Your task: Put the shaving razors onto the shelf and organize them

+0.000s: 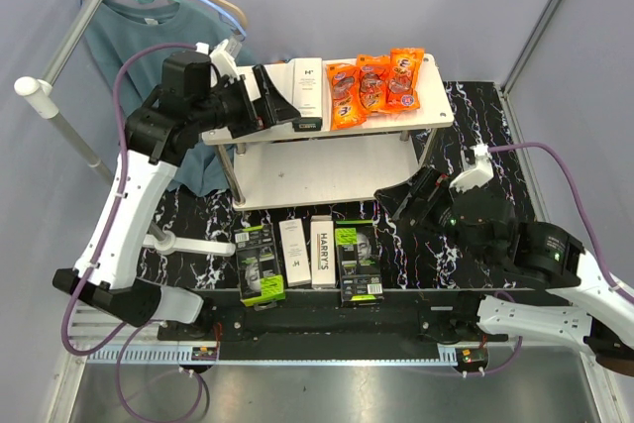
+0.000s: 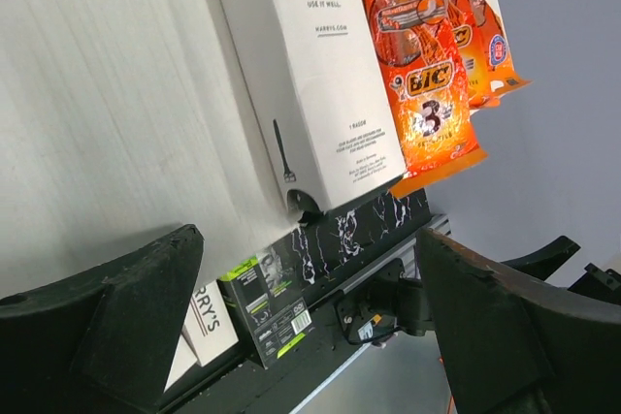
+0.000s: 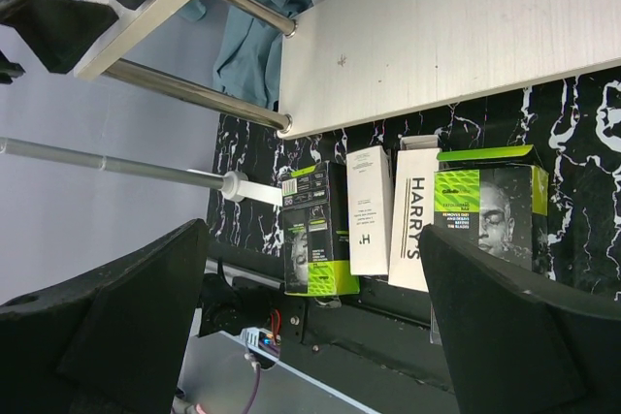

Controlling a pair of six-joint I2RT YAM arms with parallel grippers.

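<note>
Across the black marbled table (image 1: 475, 116), four shaving razors (image 1: 323, 252) are lying flat in a row near its front edge, their long axes pointing toward the shelf (image 1: 327, 170). A fifth, a slim white box (image 1: 308, 86), is resting on the top board just ahead of the left gripper (image 1: 282, 101), whose jaws are standing wide apart around nothing. The right gripper (image 1: 394, 197), equally spread and empty, is hovering just beyond and to the right of the row, so it is probably the nearer arm for the next pick.
</note>
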